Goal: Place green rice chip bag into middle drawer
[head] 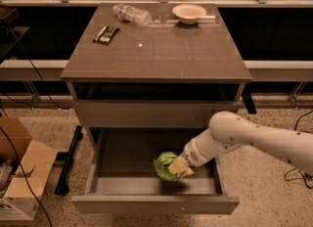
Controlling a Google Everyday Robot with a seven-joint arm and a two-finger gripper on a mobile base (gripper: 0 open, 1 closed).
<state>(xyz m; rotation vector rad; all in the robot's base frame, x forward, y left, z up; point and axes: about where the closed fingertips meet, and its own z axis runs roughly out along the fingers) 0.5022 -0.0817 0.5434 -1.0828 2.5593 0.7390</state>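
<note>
The green rice chip bag (pixel 165 166) is a crumpled bright-green bag held over the tray of the open middle drawer (pixel 156 204), right of its middle and close above the floor. The gripper (pixel 179 167) reaches in from the right on a white arm and is opening at the bag's right side. The drawer is pulled out fully under the upper grey drawer front (pixel 146 114). Whether the bag touches the drawer floor I cannot tell.
On the cabinet top lie a clear plastic bottle (pixel 132 14), a white bowl (pixel 189 13) and a small dark packet (pixel 105 34). A cardboard box (pixel 22 172) stands on the floor at left. A black bar (pixel 68 160) lies beside the drawer.
</note>
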